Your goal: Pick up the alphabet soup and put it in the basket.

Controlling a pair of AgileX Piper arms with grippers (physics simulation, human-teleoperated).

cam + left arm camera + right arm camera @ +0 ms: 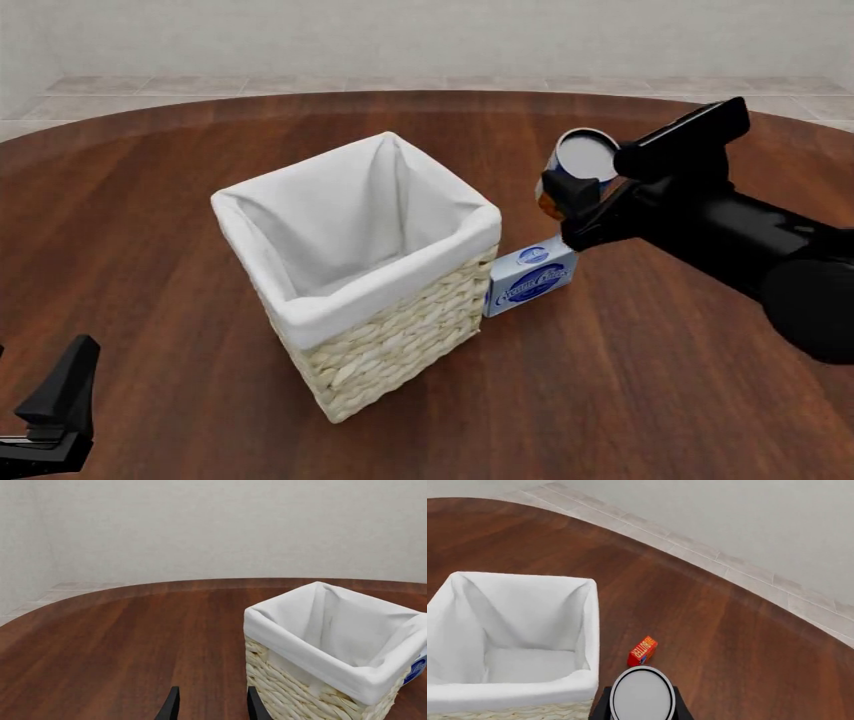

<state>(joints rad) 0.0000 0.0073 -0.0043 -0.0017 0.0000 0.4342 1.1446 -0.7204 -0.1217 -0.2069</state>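
Note:
The alphabet soup point(585, 157), a small can with a silvery lid, is held in the air by my right gripper point(575, 192), which is shut on it, just right of and above the basket point(400, 340). The basket stands mid-table with its white lining open upward. In the right wrist view the can's lid point(642, 692) sits between the fingers, beside the basket's rim point(514, 690). My left gripper point(212, 707) is open and empty, low at the near left point(54, 400), with the basket point(300, 650) ahead of it.
A flat blue-and-white box point(530, 282) stands against the basket's right side, under the held can; its corner shows in the left wrist view point(417, 670). A small red box point(642, 651) lies on the table beyond the can. The table's curved far edge meets a tiled floor.

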